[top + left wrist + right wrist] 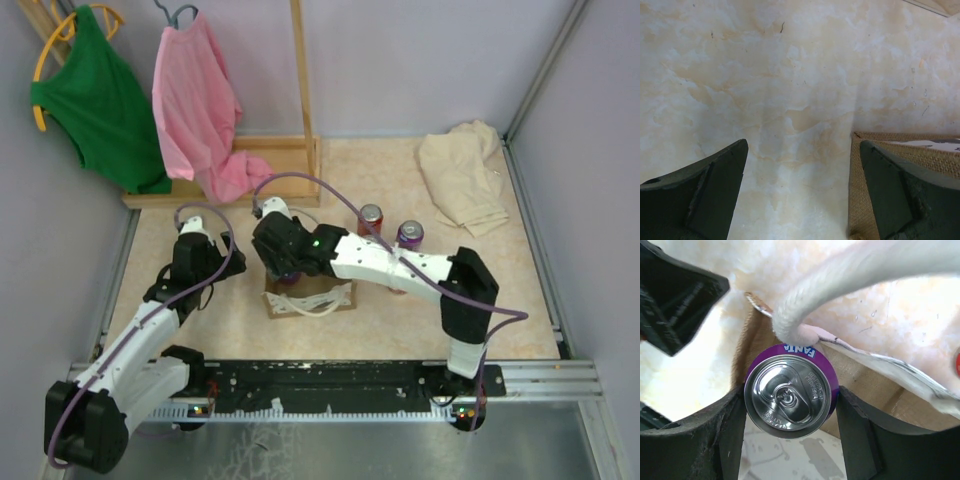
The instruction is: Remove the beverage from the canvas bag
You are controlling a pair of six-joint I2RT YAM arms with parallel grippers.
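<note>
While the right tool seems clamped on the can in the bag, left tool open alongside, it next needs a straight lift past the handle.

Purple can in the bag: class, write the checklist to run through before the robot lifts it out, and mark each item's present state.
1. Right gripper has a finger on each side of the can: ok.
2. Grip firm enough to lift: cannot tell.
3. Way up is free: not ok, the rope handle arches right over the can.
4. Left gripper steadies the bag: not ok, it is open at the bag's edge and grips nothing.
5. Bare table to set the can on: ok.
</note>
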